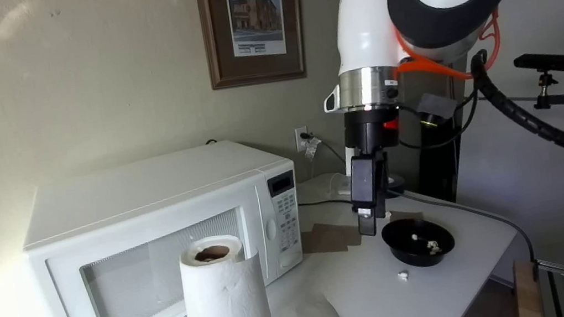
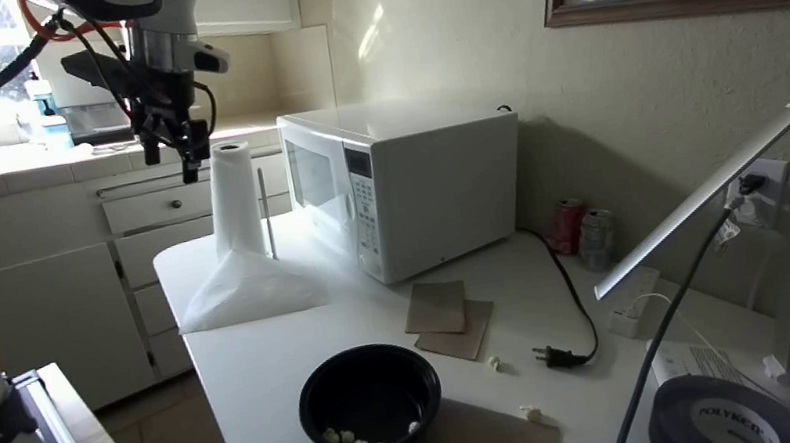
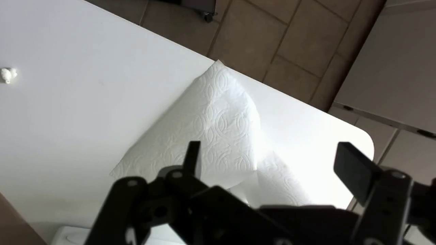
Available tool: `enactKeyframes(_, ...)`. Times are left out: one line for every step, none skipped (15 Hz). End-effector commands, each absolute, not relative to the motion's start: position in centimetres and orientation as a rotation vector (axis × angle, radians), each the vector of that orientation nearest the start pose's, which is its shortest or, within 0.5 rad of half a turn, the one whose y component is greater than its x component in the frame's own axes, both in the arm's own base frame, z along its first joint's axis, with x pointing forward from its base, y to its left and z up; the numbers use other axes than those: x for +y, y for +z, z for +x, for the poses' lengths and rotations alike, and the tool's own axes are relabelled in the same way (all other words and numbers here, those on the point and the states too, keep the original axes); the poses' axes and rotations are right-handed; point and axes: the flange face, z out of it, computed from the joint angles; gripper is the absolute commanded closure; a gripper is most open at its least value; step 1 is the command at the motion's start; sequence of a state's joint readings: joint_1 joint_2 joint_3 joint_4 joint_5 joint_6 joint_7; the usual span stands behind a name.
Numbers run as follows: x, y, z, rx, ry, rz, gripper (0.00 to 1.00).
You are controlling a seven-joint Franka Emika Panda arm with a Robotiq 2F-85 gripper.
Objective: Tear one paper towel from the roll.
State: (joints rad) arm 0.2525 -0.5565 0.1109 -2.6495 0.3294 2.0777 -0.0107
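Ext. view: near paper-towel roll point(image 1: 228, 312), twd. wall point(image 1: 104, 90). Ext. view: along tabletop point(image 2: 281, 350), twd. drawers point(image 2: 148, 213). Wrist: down on paper towel point(image 3: 221, 129). Both ext.: microwave point(image 2: 436, 183).

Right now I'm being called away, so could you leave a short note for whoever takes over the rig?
Gripper: open, empty, above the table.
Roll: standing upright in front of the microwave.
Paper towel: spread over the table, apparently joined to the roll; one corner reaches the table's edge.
Done: a length is unwound; no tear visible.
Left: grip the paper towel and tear it off, probably minding that the roll may tip.
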Motion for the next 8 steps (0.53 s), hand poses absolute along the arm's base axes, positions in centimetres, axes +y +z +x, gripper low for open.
enactKeyframes(14.5, 38.2, 36.7, -0.437, 0.086, -2.873, 0.0)
enactKeyframes(14.4, 37.0, 37.6, -0.49, 0.079, -2.864, 0.0)
enactKeyframes(14.5, 36.1, 38.3, -0.543, 0.066, -2.849, 0.0)
enactKeyframes(14.5, 35.0, 39.0, -0.575, 0.064, -2.846, 0.0)
enactKeyframes(14.7, 34.0, 39.7, -0.614, 0.058, -2.833, 0.0)
enactKeyframes(15.0, 33.0, 40.3, -0.639, 0.051, -2.833, 0.0)
enactKeyframes(15.2, 32.0, 40.9, -0.674, 0.038, -2.836, 0.0)
enactKeyframes(15.5, 31.0, 41.5, -0.686, 0.025, -2.829, 0.0)
